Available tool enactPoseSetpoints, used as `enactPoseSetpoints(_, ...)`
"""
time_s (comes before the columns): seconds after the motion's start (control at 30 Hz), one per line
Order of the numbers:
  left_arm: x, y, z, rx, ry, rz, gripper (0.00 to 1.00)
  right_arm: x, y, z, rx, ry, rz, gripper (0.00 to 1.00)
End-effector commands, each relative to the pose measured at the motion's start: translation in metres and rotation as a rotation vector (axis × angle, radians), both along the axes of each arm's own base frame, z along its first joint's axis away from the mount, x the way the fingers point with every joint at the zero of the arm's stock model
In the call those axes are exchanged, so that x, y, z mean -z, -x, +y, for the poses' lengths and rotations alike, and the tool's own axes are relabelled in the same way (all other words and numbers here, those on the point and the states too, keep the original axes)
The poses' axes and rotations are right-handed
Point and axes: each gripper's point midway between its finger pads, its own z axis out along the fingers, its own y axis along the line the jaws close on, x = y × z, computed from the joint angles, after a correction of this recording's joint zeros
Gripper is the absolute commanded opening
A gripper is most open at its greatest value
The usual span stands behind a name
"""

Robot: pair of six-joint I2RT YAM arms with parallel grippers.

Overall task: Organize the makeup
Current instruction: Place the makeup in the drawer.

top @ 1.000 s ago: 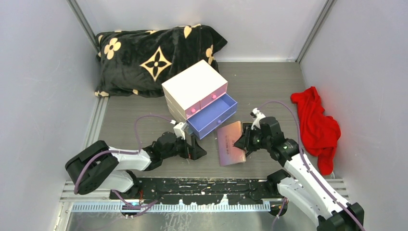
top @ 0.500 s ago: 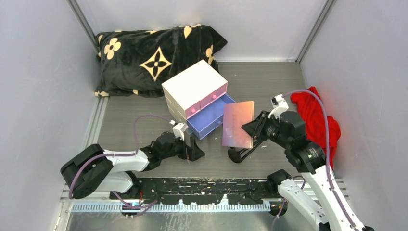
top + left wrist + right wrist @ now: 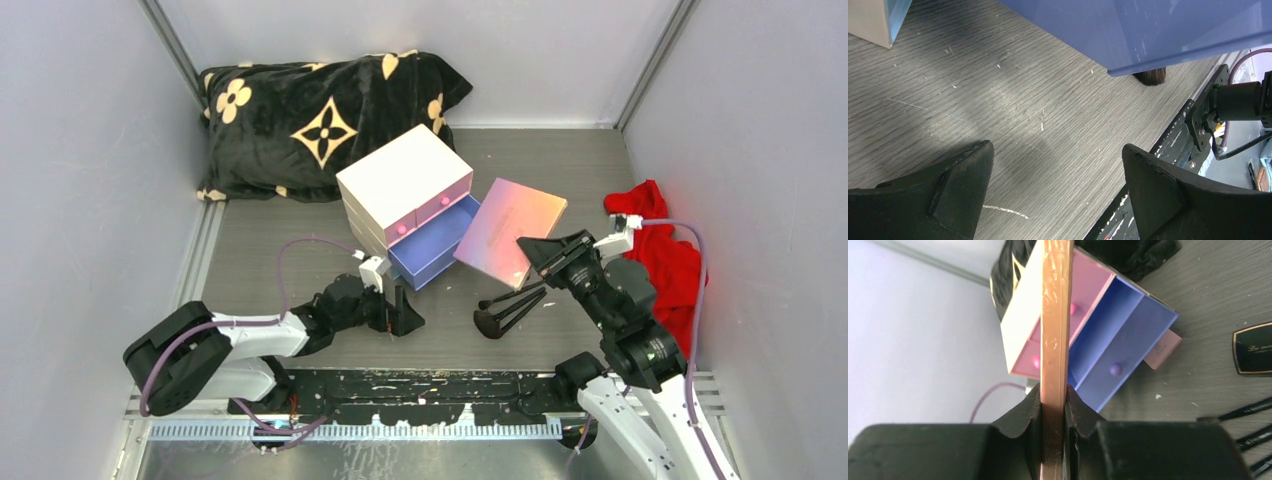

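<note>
from above, the right tool (image 3: pixel 537 258) is gripping the flat pink-purple palette (image 3: pixel 508 228) by its near corner and is holding it in the air, tilted, just beside the open blue drawer (image 3: pixel 440 240) of the cream box (image 3: pixel 400 180). i think the danger is here: the tool is taking only a small part of a wide, smooth plate, so the palette may be turning or slipping out. its far corner may also be knocking the drawer wall and pushing the light box. the right arm is reaching forward and to the left, with its wrist bending above the black brushes (image 3: pixel 508 308) lying on the table (image 3: pixel 280 270). the left arm is stretching low along the table, and the left tool (image 3: pixel 402 318) is waiting in front of the drawer.

in the left wrist view, the left tool is standing wide open and is holding nothing. a brush tip (image 3: pixel 1150 76) is showing just past the drawer corner.

in the right wrist view, the right tool is pinching the thin edge of the palette, which is pointing edge-on toward the drawer. a black compact (image 3: pixel 1253 347) is lying on the table at the right.
</note>
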Motion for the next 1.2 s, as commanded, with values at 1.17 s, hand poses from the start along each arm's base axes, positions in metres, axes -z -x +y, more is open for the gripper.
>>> enactPoseSetpoints(1.17,-0.012,0.018,0.03,0.012,-0.063,-0.029,1.0,0.008,-0.063,0.084,0.23,-0.281,0.077,0.01)
